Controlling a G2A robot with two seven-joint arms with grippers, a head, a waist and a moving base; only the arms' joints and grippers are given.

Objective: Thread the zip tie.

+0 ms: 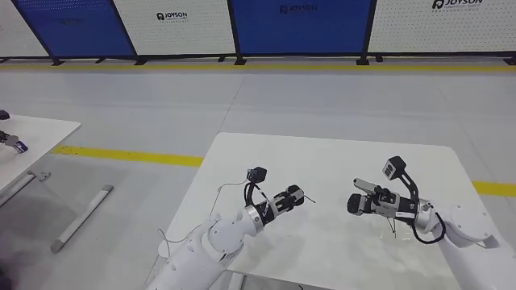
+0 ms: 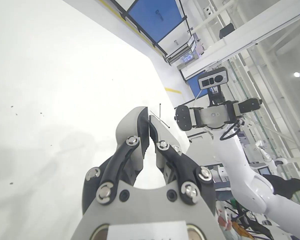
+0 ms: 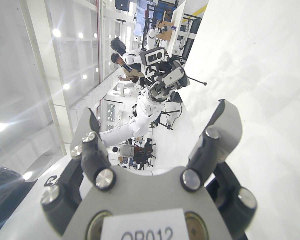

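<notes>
2 grippers face each other well above the white table (image 1: 339, 157), and I judge the job to be at an early stage: the tie is lifted and presented, not yet looped. At about 9 o'clock on the table, the left gripper (image 1: 295, 196) is clamped tight, its ribbed black pads (image 2: 143, 126) pressed together inside smooth grey metal shells. From that pinch the zip tie (image 3: 197, 81) juts toward 3 o'clock, clear of the table. It is a thin, straight, stiff-looking black plastic strap ending in a small knob, though I cannot tell which end that is. Across a small gap, near 4 o'clock, the right gripper (image 1: 355, 193) stands spread wide with nothing between its fingers, aimed back toward 9 o'clock. The next move likely calls for it to close that gap, line up with so slim a strap and pinch the free end squarely, so the tail can be bent round and fed into the head. The table is matte with a few dark specks.
</notes>
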